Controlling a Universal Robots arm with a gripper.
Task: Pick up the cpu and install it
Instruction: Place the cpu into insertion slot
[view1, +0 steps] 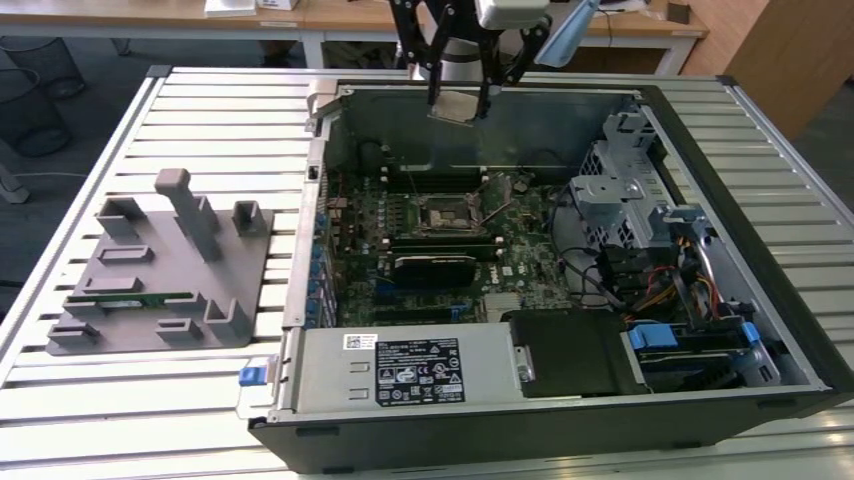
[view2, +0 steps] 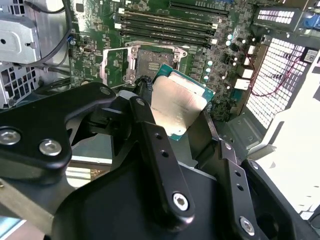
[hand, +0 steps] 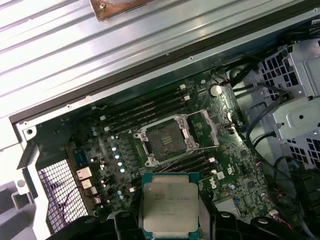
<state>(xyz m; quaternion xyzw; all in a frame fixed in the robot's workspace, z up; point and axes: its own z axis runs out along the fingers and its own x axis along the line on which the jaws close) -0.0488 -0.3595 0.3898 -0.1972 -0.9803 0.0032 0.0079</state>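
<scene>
cpu (view1: 458, 106) is up in the air, pinched by the gripper (view1: 461, 99) over the far side of the open computer case (view1: 534, 435). it is not touching anything but the two black fingers (view2: 145, 100), one pressed on each side of it. in both wrist views you can see its shiny silver top with a thin green edge (view2: 177, 107) (hand: 169, 204). the gripper (view2: 176, 112) (hand: 170, 222) is closed tight on the chip.

down below, inside the case, lies the green board (view1: 427, 250). in the middle of it is the square socket (view1: 443, 210) (view2: 150, 62) (hand: 164, 140). its metal flap (hand: 204, 129) is tipped open just beside it. the chip hangs well above the socket and a bit off to one side of it.

on the exterior view's left, a grey tray (view1: 160, 270) with standing blocks sits on the table (view1: 200, 110), next to the case. a long thin green stick (view1: 127, 297) lies on the tray.
</scene>
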